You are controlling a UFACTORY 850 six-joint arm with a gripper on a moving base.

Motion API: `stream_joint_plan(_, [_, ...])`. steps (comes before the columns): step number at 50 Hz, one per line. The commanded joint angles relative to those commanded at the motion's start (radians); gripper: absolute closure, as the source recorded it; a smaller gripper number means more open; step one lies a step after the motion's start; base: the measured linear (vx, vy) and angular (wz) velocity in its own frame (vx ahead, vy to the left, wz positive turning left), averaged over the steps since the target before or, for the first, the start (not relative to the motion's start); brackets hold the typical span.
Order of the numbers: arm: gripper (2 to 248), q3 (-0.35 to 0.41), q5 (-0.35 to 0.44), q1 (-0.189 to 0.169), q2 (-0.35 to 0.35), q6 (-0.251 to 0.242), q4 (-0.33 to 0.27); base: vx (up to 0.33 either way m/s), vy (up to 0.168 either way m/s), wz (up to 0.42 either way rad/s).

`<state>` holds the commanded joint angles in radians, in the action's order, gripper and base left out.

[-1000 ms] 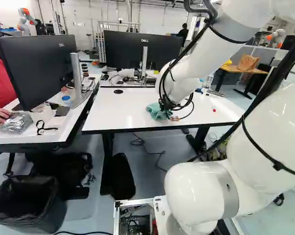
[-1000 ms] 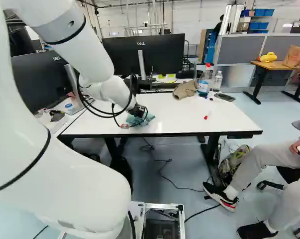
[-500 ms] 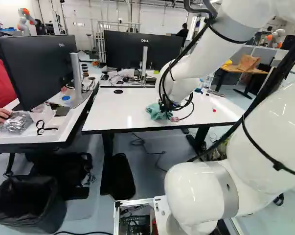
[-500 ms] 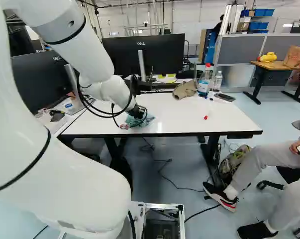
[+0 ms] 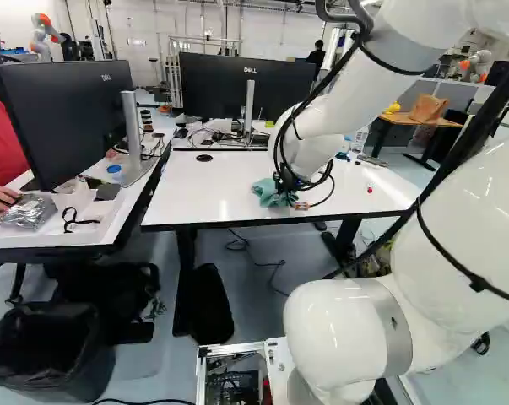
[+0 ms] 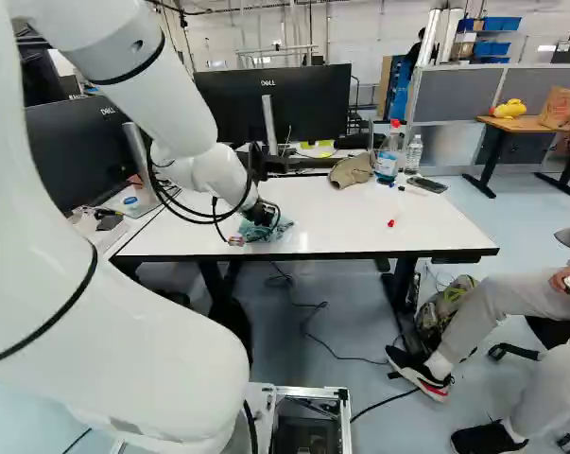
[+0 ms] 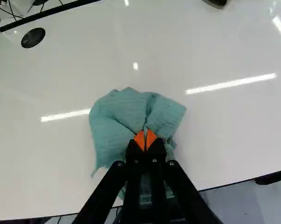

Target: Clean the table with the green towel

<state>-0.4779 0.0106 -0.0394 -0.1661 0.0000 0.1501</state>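
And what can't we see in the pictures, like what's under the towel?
- The table under the green towel: the towel covers it, wrist view.
- Part of the towel: the black fingers hide it, wrist view.
- What the little red thing is: too small, right base view.
- One side of the bin: cut off by the left base view's edge.

The crumpled teal cloth towel (image 7: 114,114) is patterned with fine lines; the glossy white rectangular table (image 6: 360,227) is edged in black; the wedge-shaped pads (image 7: 139,139) are coloured orange.
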Motion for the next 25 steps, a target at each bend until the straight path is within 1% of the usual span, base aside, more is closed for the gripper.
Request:
stream_joint_plan(7, [225,-0.001,0.000,-0.016,0.001,0.000,0.000,0.000,0.000,0.000])
stream_joint_plan(16, [225,-0.009,0.000,-0.051,0.010,0.000,0.000,0.000,0.000,0.000])
stream_joint_plan(25, [225,-0.032,0.000,-0.087,0.035,0.000,0.000,0.000,0.000,0.000])
